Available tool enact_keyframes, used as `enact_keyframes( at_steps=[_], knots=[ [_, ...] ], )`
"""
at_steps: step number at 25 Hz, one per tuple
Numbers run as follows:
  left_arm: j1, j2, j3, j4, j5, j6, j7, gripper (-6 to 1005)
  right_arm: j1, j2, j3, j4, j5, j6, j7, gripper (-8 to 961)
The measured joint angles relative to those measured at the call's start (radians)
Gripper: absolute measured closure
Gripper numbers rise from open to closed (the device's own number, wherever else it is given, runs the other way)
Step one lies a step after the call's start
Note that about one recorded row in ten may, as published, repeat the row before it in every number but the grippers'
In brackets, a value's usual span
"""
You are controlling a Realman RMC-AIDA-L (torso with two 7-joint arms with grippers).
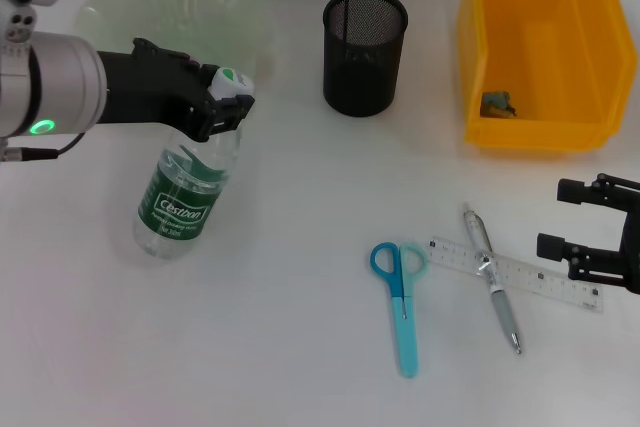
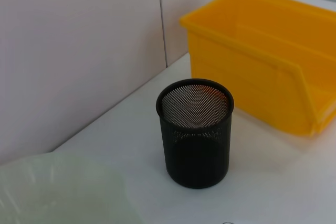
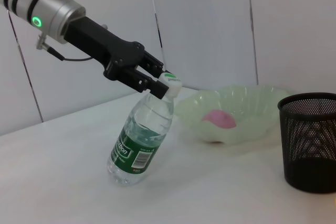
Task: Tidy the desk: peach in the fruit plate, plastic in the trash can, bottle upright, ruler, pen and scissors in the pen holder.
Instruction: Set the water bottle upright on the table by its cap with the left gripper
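Your left gripper (image 1: 222, 107) is closed on the neck of the bottle (image 1: 185, 192), just under the cap, so the tilted bottle pivots on its base toward upright; the base rests on the counter (image 1: 300, 347), well apart from the holder (image 1: 365, 52). Your right gripper (image 1: 600, 232) hangs open beside the ruler (image 1: 520, 272), holding nothing.

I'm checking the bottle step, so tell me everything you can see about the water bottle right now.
The water bottle is clear plastic with a green label and a white cap with a green spot. It looks about half full. It is tilted, not yet upright, its base on the white table and its neck clamped by the left gripper. It stands in front of the pale green fruit plate.
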Motion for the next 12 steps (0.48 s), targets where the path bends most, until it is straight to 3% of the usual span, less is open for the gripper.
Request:
enact_keyframes(
  at_steps=[8, 12],
  knots=[
    [0.063, -0.001, -0.087, 0.052, -0.131, 0.035, 0.073, 562, -0.001, 0.0, 0.002, -0.002, 0.0, 0.0, 0.014, 185],
    [0.067, -0.002, -0.091, 0.05, -0.133, 0.033, 0.077, 563, -0.001, 0.001, 0.011, -0.003, 0.0, -0.005, 0.02, 185]
  ],
)
